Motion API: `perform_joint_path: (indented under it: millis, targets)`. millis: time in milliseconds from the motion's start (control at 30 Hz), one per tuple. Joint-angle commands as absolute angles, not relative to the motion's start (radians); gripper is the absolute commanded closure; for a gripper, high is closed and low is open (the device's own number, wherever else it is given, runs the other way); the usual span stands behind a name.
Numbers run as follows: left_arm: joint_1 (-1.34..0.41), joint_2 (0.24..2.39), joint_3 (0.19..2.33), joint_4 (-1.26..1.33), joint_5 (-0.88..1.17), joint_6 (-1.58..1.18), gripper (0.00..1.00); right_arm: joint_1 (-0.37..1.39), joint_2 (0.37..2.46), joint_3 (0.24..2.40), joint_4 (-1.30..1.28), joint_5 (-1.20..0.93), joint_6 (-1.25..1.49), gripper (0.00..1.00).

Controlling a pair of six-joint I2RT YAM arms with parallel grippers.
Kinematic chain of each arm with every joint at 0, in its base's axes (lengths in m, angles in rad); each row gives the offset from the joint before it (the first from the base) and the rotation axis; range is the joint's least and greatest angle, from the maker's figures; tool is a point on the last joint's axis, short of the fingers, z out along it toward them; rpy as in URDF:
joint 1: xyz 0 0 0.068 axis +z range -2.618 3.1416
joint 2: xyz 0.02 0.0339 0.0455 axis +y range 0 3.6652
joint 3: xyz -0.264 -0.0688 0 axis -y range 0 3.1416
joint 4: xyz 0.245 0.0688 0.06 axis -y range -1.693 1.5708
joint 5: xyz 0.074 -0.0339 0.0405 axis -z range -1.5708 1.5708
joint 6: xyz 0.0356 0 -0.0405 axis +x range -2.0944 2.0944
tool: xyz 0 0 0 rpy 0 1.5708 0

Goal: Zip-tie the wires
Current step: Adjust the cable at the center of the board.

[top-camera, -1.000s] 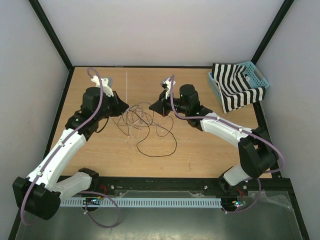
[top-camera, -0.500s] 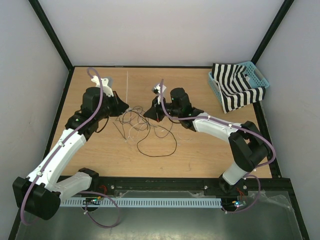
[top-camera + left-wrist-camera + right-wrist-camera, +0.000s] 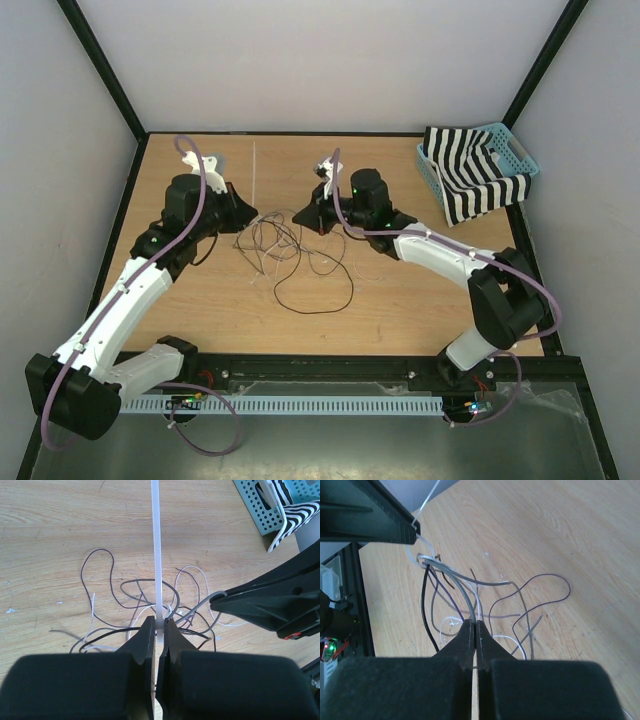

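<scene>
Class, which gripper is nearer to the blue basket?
Right. The right gripper sits mid-table, left of the blue basket; the left gripper, holding the zip tie, is farther left, across the wires.

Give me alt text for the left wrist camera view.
The left gripper pinches the zip tie, which runs straight away over looped wires on a wooden table. At right, the right gripper holds some wires; a teal basket sits top right.

Head count at the table
Two robot arms, a left arm (image 3: pixel 130 290) and a right arm (image 3: pixel 450 255); one zip tie (image 3: pixel 157 545); one teal basket (image 3: pixel 520 155); one striped cloth (image 3: pixel 470 180); one tangle of wires (image 3: pixel 290 245), strands too knotted to count.
</scene>
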State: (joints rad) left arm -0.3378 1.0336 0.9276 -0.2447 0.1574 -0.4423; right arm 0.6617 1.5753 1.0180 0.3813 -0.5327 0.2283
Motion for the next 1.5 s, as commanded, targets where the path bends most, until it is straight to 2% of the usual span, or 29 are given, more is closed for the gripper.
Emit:
perform_joint_path:
  millis: [0, 567, 1467]
  targets:
    - [-0.339, 1.014, 0.916, -0.210, 0.157, -0.442, 1.00, 0.640, 1.507, 1.061, 0.387, -0.542, 0.251, 1.00]
    - [-0.339, 1.014, 0.918, -0.212, 0.159, -0.439, 1.00, 0.598, 1.455, 1.039, 0.395, -0.589, 0.282, 1.00]
    - [-0.332, 1.002, 0.907, -0.211, 0.153, -0.442, 1.00, 0.534, 1.326, 0.935, 0.468, -0.532, 0.375, 1.00]
